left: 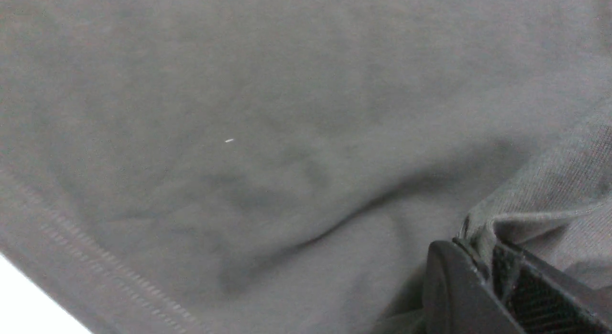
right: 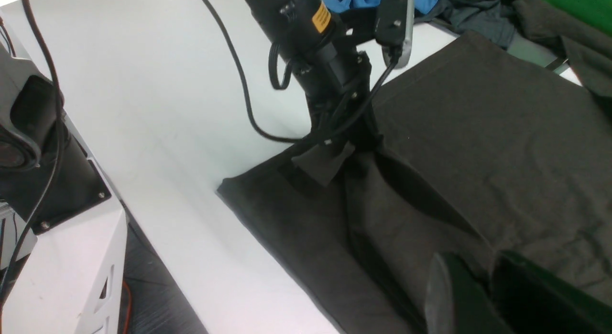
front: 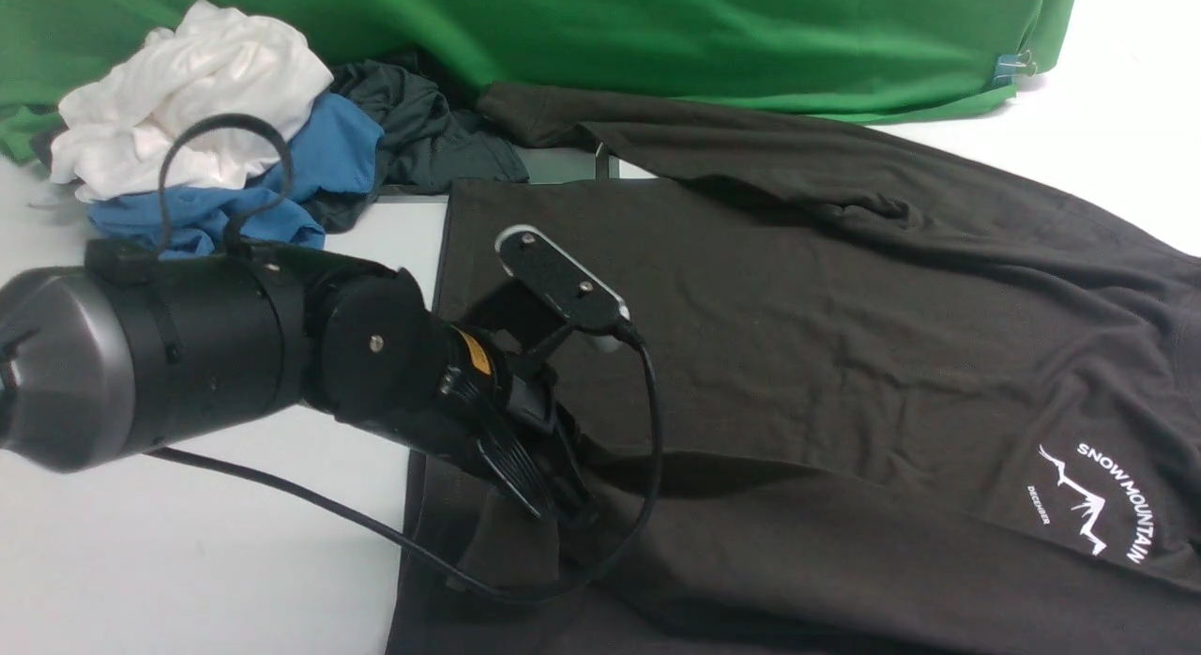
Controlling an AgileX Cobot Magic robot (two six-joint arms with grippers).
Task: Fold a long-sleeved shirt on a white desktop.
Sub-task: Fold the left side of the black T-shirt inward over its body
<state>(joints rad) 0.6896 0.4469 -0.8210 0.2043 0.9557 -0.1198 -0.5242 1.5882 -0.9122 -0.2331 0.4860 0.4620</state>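
Note:
The long-sleeved shirt (front: 844,336) lies spread over the right of the white desktop (front: 235,561), its white SNOW MOUNTAIN logo (front: 1093,500) at the near right. My left gripper (front: 558,500) is down at the shirt's near left part, shut on a raised fold of its cloth. In the left wrist view the fold (left: 478,228) stands pinched between the jaws of the left gripper (left: 483,250). The right wrist view shows my right gripper (right: 485,272) empty above the same shirt (right: 478,133), with the left gripper (right: 330,150) farther along holding a cuff-like flap. The right gripper is outside the front view.
A heap of white (front: 188,92), blue (front: 310,167) and dark grey (front: 422,129) garments sits at the far left, before the green backdrop (front: 657,26). A silver-rimmed panel (front: 563,167) shows under the shirt's far edge. The robot's base (right: 52,190) stands beside the table's near edge.

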